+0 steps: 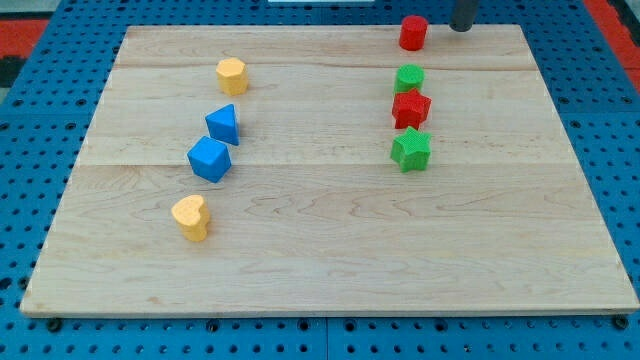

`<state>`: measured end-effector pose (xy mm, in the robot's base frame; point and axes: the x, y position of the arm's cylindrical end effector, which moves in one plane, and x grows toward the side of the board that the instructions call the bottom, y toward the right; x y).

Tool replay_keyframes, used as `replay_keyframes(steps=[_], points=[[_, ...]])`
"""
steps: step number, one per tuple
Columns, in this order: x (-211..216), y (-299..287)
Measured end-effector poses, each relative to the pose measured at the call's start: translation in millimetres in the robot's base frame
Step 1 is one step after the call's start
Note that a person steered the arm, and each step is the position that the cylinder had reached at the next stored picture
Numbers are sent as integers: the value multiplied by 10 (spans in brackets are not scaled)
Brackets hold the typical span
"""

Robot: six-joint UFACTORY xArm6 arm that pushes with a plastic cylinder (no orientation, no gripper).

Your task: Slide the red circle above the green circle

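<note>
The red circle (413, 32) stands near the top edge of the wooden board (330, 250), right of the middle. The green circle (409, 78) sits below it, with a gap of bare wood between them. My tip (463, 27) is at the view's top, just right of the red circle and a little apart from it. Only the rod's lower end shows.
A red star (410, 107) touches the green circle from below, and a green star (410, 149) sits under that. On the left are a yellow hexagon (231, 75), a blue triangle (223, 124), a blue cube (209, 158) and a yellow heart (190, 216).
</note>
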<state>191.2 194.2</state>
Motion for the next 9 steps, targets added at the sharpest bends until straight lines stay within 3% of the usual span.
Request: replay_keyframes(steps=[2, 7, 9], points=[[6, -546], [57, -816], [246, -1233]])
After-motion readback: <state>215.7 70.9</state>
